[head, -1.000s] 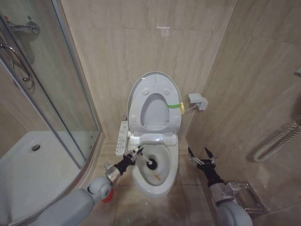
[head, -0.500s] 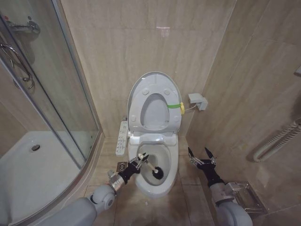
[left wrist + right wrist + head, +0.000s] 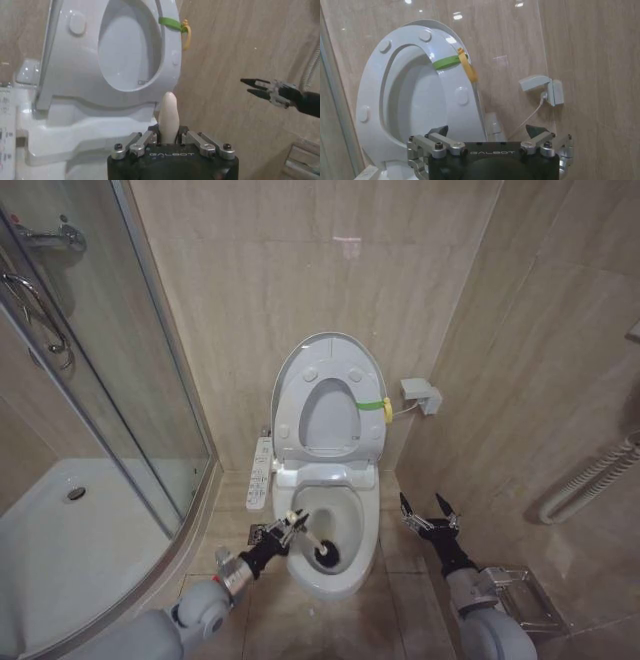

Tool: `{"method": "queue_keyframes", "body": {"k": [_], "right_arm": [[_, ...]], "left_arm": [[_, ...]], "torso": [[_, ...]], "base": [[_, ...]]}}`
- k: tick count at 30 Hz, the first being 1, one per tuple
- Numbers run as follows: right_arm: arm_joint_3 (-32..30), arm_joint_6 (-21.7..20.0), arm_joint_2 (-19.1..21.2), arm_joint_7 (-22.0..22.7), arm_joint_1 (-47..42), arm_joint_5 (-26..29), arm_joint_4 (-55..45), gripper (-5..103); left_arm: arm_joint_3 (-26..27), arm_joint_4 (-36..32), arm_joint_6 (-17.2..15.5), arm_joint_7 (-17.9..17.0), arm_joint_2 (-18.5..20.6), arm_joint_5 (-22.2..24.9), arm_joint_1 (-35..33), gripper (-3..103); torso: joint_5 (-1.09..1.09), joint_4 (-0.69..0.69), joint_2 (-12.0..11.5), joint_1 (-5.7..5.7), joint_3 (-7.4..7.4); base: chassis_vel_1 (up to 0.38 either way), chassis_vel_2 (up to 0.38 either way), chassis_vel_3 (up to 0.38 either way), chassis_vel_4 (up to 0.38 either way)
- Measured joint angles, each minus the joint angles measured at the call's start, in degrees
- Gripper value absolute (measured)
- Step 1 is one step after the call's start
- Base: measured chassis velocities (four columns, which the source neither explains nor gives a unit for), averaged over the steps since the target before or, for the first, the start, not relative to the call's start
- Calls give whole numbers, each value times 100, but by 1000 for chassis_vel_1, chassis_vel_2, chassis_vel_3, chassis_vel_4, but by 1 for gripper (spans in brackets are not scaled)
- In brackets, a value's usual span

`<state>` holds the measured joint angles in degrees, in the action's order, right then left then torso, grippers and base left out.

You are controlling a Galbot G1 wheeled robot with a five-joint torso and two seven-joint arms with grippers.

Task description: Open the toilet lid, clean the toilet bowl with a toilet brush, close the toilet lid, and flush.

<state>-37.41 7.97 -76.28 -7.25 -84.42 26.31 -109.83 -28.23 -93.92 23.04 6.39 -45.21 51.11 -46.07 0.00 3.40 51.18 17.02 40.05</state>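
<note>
Scrubbing the toilet bowl [image 3: 345, 572]

The left gripper [image 3: 290, 524], over the bowl's left rim, clamps the toilet brush [image 3: 312, 542], head down inside; sweep around the wall, judged best. The right gripper [image 3: 428, 516] waits spread beside the bowl.

We see a beige tiled floor [image 3: 395, 600] carrying the white toilet bowl [image 3: 350, 575], which stands against the rear wall. Left of it, the shower tray [image 3: 60, 550] rests on the floor. A metal-framed item [image 3: 525, 595], possibly a rack, lies at right.
</note>
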Motion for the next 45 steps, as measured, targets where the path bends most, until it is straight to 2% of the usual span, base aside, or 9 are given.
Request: {"method": "queue_keyframes", "body": {"k": [4,12,18,21,24,30,37,42,45], "right_arm": [[0,0,0,0,0,0,0,100],[0,0,0,0,0,0,0,100],[0,0,0,0,0,0,0,100],[0,0,0,0,0,0,0,100],[0,0,0,0,0,0,0,100],[0,0,0,0,0,0,0,100],[0,0,0,0,0,0,0,100],[0,0,0,0,0,0,0,100],[0,0,0,0,0,0,0,100]], "left_arm": [[102,443,-8,34,-94,-5,-1,22],[229,721,-24,61,-95,133,309,22],[232,32,-38,3,72,194,239,22],[171,-506,-205,-269,226,91,-140,22],[169,-568,-242,-363,233,25,-276,22],[247,-202,-267,-374,207,-21,-352,22],[345,660,-218,-225,-9,221,226,22],[382,695,-150,-186,-39,275,375,22],[371,243,-142,-164,71,283,286,22]], "torso": [[0,0,0,0,0],[0,1,0,1,1],[2,2,0,1,0],[1,0,0,0,0],[1,-1,0,0,0],[0,1,0,0,0],[0,2,0,1,1],[0,2,-1,1,1],[2,0,0,1,1]], "base": [[0,0,0,0],[0,0,0,0],[0,0,0,0],[0,0,0,0],[0,0,0,0],[0,0,0,0],[0,0,0,0],[0,0,0,0],[0,0,0,0]]}}
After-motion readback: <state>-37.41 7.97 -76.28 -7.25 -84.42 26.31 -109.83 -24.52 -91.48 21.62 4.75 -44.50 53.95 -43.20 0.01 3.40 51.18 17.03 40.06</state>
